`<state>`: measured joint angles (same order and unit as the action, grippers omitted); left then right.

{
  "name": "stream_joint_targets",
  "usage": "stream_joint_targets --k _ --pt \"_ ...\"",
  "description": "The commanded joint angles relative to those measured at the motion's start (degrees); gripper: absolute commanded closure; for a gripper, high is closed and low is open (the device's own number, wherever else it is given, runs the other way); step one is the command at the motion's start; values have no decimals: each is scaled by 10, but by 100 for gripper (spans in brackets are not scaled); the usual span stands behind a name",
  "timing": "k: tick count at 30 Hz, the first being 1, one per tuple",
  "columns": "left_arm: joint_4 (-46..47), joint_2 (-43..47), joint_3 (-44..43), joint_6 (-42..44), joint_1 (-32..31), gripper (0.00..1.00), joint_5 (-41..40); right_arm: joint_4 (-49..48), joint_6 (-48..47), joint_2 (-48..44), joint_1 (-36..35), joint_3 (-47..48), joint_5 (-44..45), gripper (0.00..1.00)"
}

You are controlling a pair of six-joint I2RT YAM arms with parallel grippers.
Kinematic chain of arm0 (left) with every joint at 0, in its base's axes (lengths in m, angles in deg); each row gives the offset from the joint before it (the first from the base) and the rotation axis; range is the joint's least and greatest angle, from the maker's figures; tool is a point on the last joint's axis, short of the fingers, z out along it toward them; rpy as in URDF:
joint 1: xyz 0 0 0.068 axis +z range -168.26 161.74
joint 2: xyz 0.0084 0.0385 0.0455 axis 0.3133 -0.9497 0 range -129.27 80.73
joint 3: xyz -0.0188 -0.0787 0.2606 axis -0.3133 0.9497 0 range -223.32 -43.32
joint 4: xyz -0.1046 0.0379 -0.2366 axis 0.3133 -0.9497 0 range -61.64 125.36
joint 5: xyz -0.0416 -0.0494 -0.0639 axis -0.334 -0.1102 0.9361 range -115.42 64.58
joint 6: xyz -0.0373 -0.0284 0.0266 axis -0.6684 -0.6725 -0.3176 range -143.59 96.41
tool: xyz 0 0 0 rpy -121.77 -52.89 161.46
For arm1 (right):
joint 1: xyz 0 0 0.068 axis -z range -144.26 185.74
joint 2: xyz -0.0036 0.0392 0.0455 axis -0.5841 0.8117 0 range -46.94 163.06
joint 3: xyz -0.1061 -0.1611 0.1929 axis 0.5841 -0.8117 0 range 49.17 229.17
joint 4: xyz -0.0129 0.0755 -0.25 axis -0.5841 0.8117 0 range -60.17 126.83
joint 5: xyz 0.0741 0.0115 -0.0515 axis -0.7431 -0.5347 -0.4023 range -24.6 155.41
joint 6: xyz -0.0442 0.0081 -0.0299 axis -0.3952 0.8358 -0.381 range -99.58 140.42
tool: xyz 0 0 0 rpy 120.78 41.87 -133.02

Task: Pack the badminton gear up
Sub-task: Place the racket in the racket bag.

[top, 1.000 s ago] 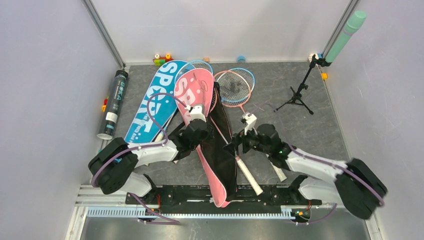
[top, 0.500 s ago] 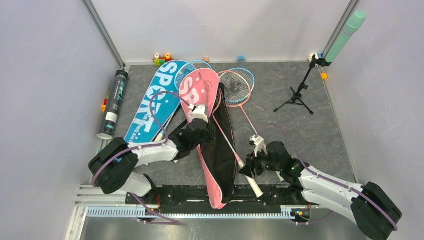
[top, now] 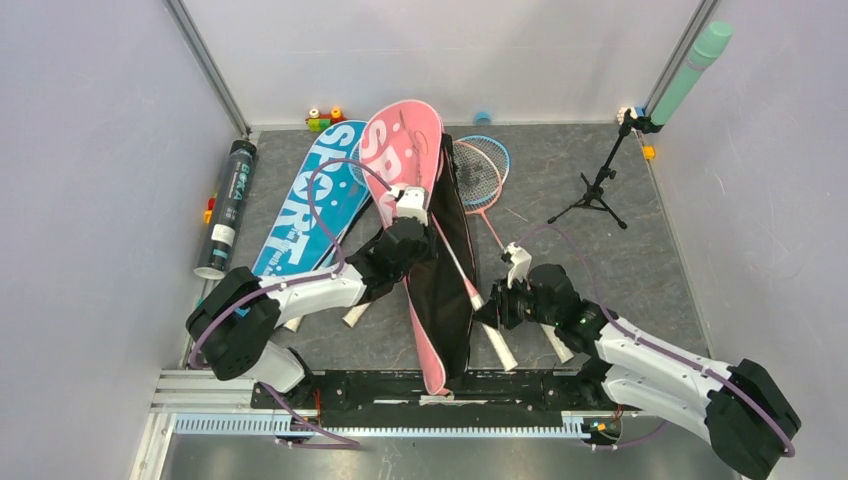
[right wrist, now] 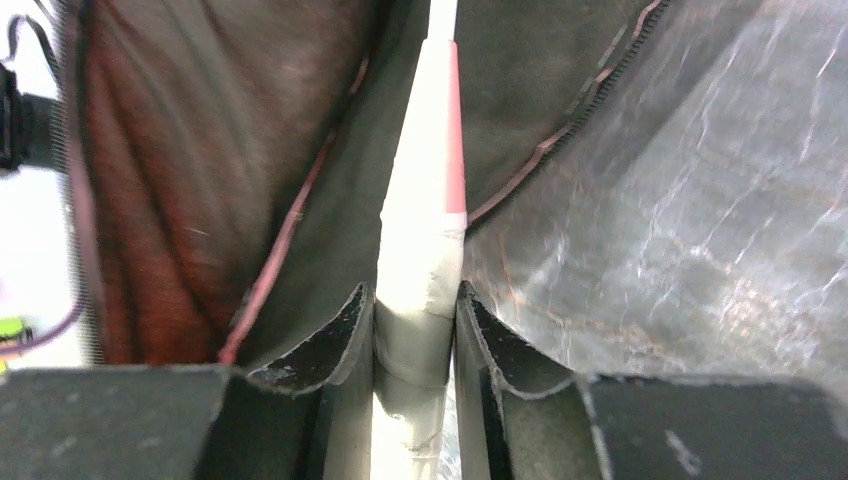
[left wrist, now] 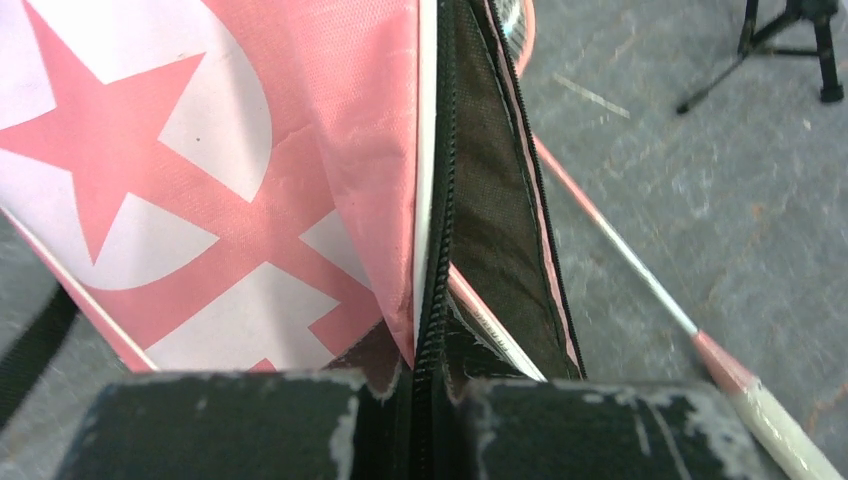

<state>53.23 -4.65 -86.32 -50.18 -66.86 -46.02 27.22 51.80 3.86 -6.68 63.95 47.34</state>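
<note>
The pink "SPORT" bag (top: 405, 140) lies unzipped down the middle, its black lining (top: 445, 290) exposed. My left gripper (top: 410, 232) is shut on the bag's zipper edge (left wrist: 432, 300) and holds it up. A pink racket shaft runs over the lining into the bag. Near the table's front edge my right gripper (top: 503, 305) is shut on that racket's white handle (right wrist: 420, 280), both fingers pressing its sides. The blue bag (top: 310, 200) lies to the left, with a dark tube (top: 228, 205) beside it. Blue and pink racket heads (top: 482, 165) lie to the right of the pink bag.
A black tripod (top: 595, 195) with a green cylinder (top: 690, 75) stands at the back right. Small coloured blocks (top: 322, 118) sit along the back wall. Another white handle (top: 555, 343) lies by the right arm, and one (top: 355, 315) under the left arm.
My left gripper has carried the pink bag's edge farther back and up. The right gripper came toward the front and closed on the racket handle.
</note>
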Motion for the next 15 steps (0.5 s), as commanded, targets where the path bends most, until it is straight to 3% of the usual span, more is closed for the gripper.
stream_joint_targets --k 1,6,10,15 --pt "53 3 -44 66 -4 98 -33 -25 7 1 -7 84 65 100" --pt "53 -16 -41 65 -11 98 -87 -101 47 34 -7 103 77 100" --pt "56 -13 -30 30 -33 98 -62 -229 123 75 -7 90 117 100" --pt "44 27 14 -21 -55 98 -49 -320 176 134 -7 123 142 100"
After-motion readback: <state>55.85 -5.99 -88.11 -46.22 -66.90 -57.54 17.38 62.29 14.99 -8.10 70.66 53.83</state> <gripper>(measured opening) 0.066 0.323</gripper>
